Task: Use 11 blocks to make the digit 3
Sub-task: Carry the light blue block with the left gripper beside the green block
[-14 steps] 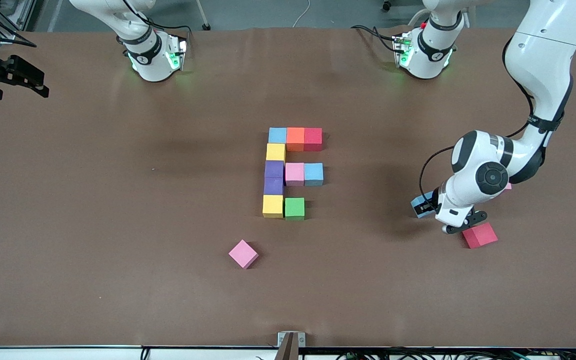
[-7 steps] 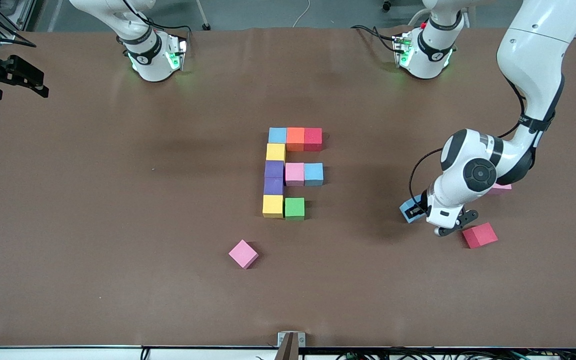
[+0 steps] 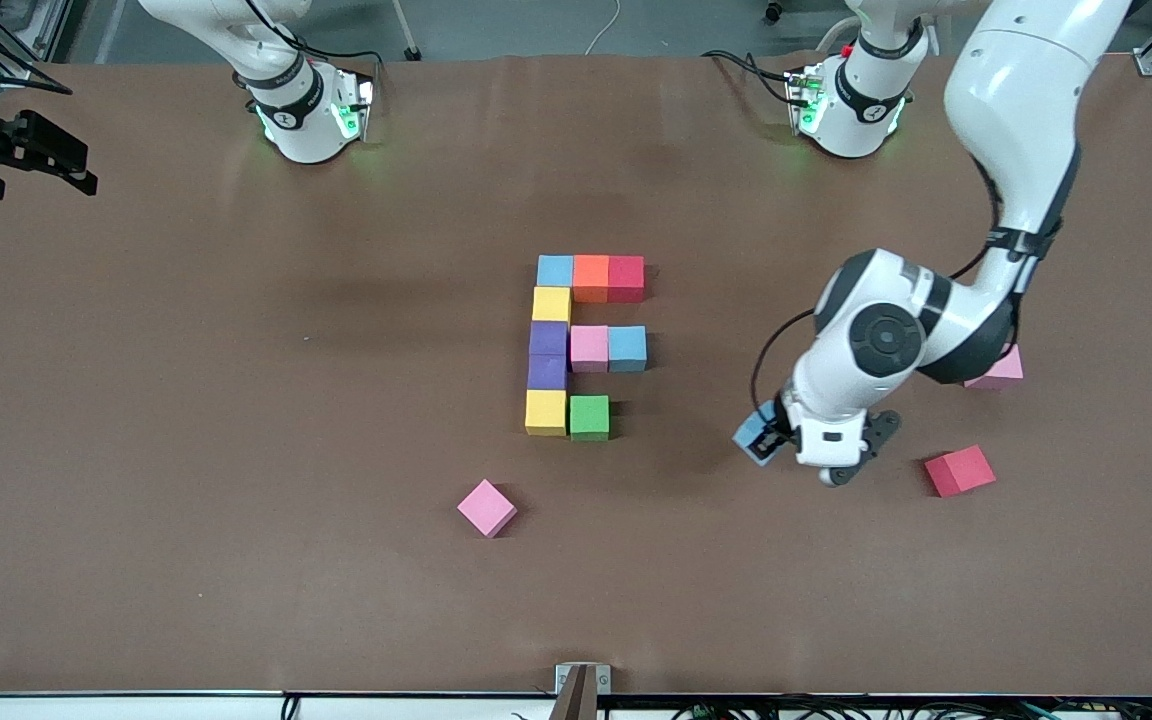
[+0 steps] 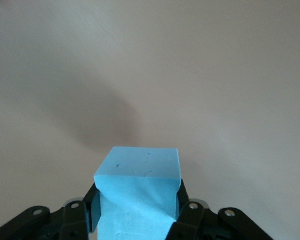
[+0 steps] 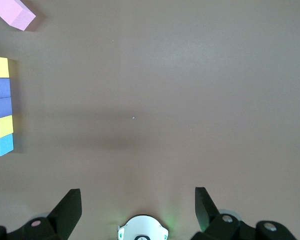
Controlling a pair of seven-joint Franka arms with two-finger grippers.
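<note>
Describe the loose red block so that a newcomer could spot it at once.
Start at the block figure mid-table and move toward the left arm's end, past the left hand carrying a blue block. The red block lies alone there, nearer the front camera than the pink block and turned askew.

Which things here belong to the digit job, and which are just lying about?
Job:
- digit 3, ten cubes so far
- blue block, held by the left gripper above the table
- right gripper, open, waiting at its end of the table

Lying about:
- loose pink block
- loose red block
- pink block under the left arm
</note>
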